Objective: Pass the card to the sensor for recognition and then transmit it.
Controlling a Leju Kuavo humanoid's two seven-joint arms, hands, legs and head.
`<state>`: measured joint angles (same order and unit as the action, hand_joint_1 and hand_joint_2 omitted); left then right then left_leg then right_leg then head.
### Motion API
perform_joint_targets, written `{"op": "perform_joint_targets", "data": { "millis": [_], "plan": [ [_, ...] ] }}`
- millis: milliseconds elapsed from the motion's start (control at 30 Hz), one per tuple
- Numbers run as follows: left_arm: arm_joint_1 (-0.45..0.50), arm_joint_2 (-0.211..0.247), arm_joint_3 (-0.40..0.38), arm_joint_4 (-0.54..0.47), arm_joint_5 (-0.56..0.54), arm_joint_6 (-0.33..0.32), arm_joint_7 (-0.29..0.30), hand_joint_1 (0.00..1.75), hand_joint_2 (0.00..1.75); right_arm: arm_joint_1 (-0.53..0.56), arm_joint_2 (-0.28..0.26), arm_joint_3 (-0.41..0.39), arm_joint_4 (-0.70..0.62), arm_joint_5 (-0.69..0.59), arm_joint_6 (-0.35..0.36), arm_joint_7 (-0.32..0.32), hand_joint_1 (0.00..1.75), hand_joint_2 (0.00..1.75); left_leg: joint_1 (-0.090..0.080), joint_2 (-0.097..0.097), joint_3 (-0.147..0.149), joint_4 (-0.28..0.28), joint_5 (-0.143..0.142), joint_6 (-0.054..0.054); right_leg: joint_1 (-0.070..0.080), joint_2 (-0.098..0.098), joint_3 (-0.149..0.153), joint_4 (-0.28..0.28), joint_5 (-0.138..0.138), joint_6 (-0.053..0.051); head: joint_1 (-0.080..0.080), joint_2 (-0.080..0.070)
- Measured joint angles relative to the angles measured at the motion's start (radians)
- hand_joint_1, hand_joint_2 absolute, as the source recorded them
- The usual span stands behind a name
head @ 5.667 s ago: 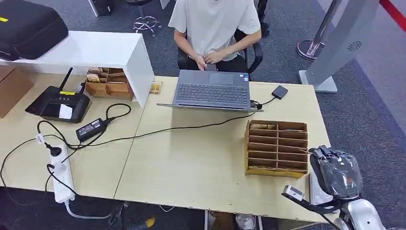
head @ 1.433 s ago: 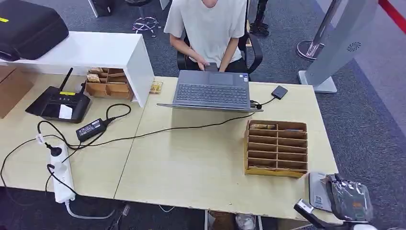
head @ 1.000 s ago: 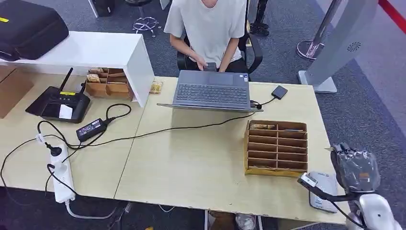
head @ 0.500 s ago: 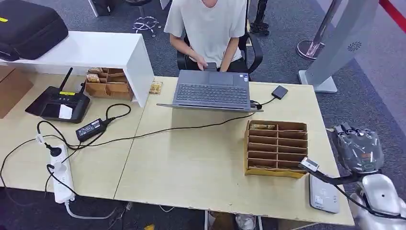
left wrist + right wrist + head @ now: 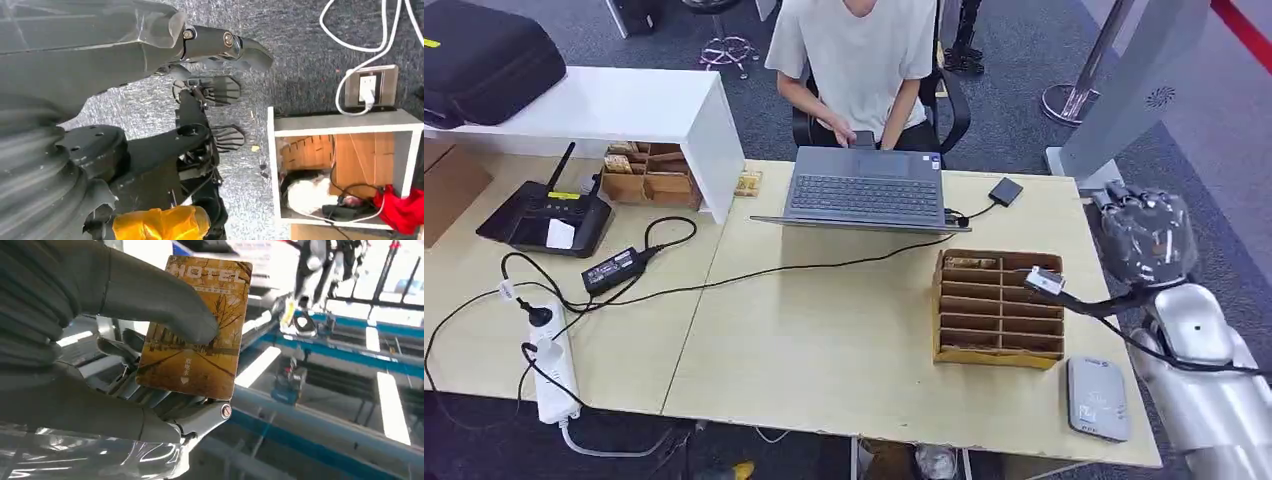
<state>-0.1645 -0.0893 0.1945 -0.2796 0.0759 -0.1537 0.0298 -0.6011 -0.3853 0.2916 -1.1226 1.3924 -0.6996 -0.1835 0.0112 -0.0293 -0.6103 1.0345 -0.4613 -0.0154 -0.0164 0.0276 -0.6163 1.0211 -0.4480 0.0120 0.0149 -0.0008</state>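
Card (image 5: 195,330) sits pinched under the right hand's (image 5: 1146,235) thumb, raised near the table's far right edge, well apart from the sensor (image 5: 1097,397). Scanning seems done; handing over to the person (image 5: 864,55) looks next. Left hand (image 5: 65,65): open and empty.

the table (image 5: 844,340) is seen from high above by the head view, facing forward and down. the floor is faced by the left wrist view. the right hand (image 5: 115,345) is seen closely, facing upward.
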Motion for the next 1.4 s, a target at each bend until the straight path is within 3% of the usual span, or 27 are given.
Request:
{"op": "perform_joint_targets", "data": {
  "millis": [67,233,433,700,1033,1400],
  "plan": [
    [-0.013,-0.007,-0.006,0.000,0.000,0.000,0.013,0.00,1.75,-0.099,0.020,0.065,0.053,0.010,0.003,0.006,1.75,1.75,0.000,-0.001,0.000,0.000,0.001,0.000,0.000,-0.001,0.001,0.001,0.000,0.000,0.001,0.000],
    [-0.042,-0.022,-0.042,0.000,-0.007,0.002,0.064,0.00,1.75,-0.341,0.145,0.235,0.202,0.059,0.064,0.063,1.75,1.75,0.001,0.000,0.000,0.000,0.003,-0.003,0.000,0.001,-0.002,0.002,0.002,-0.002,-0.001,0.000],
    [-0.054,-0.032,-0.074,0.000,-0.011,0.011,0.099,0.00,1.75,-0.470,0.271,0.363,0.295,0.078,0.106,0.135,1.75,1.75,0.001,-0.003,-0.001,0.000,0.003,-0.004,0.001,-0.001,-0.003,0.002,0.002,-0.003,0.000,0.000],
    [-0.066,-0.049,-0.110,0.000,-0.015,0.036,0.136,0.00,1.75,-0.508,0.392,0.426,0.376,0.051,0.117,0.191,1.75,1.75,0.001,-0.005,-0.004,0.001,0.005,-0.002,0.000,-0.003,-0.003,0.001,0.002,-0.002,0.000,0.000],
    [-0.067,-0.050,-0.124,0.000,-0.015,0.035,0.137,0.00,1.75,-0.519,0.427,0.450,0.419,0.037,0.113,0.189,1.75,1.75,0.000,-0.006,-0.006,0.002,0.005,-0.001,0.000,-0.005,-0.003,-0.001,0.003,-0.001,0.000,0.000],
    [-0.078,-0.068,-0.127,0.000,-0.013,0.053,0.158,0.00,1.75,-0.510,0.507,0.490,0.449,0.055,0.135,0.203,1.75,1.75,0.001,-0.013,-0.011,0.003,0.008,0.003,0.000,-0.012,-0.005,-0.001,0.004,0.001,0.000,0.000]
  ]
}}
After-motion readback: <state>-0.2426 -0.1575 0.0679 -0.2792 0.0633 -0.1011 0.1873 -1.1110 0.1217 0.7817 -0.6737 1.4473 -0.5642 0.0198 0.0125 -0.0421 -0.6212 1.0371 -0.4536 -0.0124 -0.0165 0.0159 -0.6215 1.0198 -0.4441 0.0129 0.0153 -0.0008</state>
